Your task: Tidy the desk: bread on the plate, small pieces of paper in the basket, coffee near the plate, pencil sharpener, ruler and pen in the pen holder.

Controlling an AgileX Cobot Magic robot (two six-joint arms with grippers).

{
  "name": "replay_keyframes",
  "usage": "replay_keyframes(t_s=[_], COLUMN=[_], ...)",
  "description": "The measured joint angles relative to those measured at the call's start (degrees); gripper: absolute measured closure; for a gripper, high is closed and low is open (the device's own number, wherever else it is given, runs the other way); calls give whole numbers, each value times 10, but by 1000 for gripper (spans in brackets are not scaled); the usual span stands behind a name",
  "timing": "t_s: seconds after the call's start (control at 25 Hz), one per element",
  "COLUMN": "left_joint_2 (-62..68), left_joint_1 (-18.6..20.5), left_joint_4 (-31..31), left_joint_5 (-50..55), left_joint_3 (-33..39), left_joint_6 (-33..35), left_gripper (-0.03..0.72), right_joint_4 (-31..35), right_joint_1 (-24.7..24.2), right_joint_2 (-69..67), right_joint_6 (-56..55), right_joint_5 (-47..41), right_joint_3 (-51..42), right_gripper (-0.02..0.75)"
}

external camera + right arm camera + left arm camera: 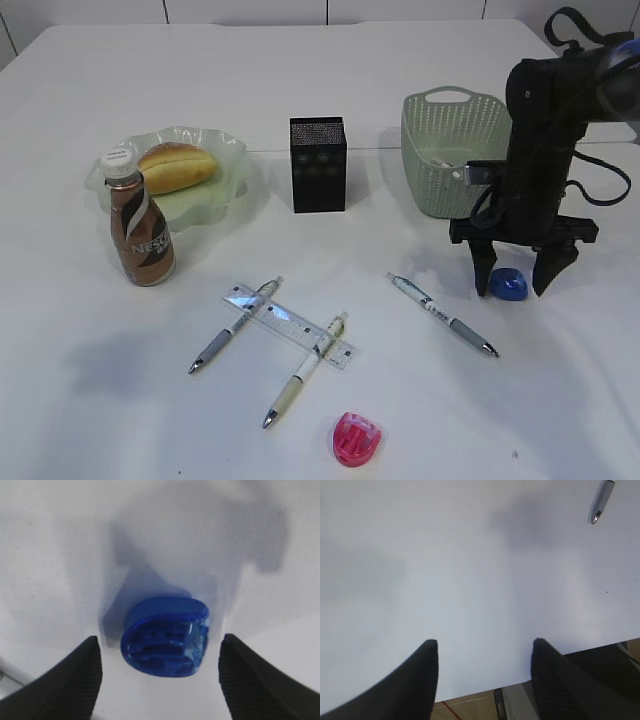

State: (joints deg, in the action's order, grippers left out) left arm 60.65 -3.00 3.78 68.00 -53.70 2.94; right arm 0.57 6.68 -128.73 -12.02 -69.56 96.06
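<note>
White bench [330,90], right end effector [513,281] spread wide, straddling the blue pencil sharpener [510,286]; it looks about centred, though closing could still squirt that slick shell sideways.

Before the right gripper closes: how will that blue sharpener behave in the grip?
Blue sharpener looks like hard glossy plastic, so probably rigid but somewhat slippery. One side is rounded, so it may twist or squirt out between the fingers. It is small and likely light, lying flat on the table, unlikely to roll.
</note>
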Motion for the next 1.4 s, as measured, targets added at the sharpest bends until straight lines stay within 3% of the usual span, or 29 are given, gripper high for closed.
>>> replay_keyframes(t_s=[0.76, 0.96, 1.08, 1.4], left_joint_2=[0, 0, 0, 0], left_joint_1=[0, 0, 0, 0], left_joint_4=[0, 0, 0, 0], left_joint_5=[0, 0, 0, 0], left_joint_3=[0, 0, 0, 0], left_joint_6=[0, 0, 0, 0], left_gripper=[276, 276, 276, 276], right_joint_4=[0, 1, 2, 1], right_joint_1=[0, 0, 0, 0], right_joint_2=[-11, -11, -11, -11], right_joint_6=[-1, -1, -1, 1], right_joint_5=[24, 28, 30, 18], right_joint_3=[1, 1, 1, 2], right_gripper=[176, 244, 325, 358])
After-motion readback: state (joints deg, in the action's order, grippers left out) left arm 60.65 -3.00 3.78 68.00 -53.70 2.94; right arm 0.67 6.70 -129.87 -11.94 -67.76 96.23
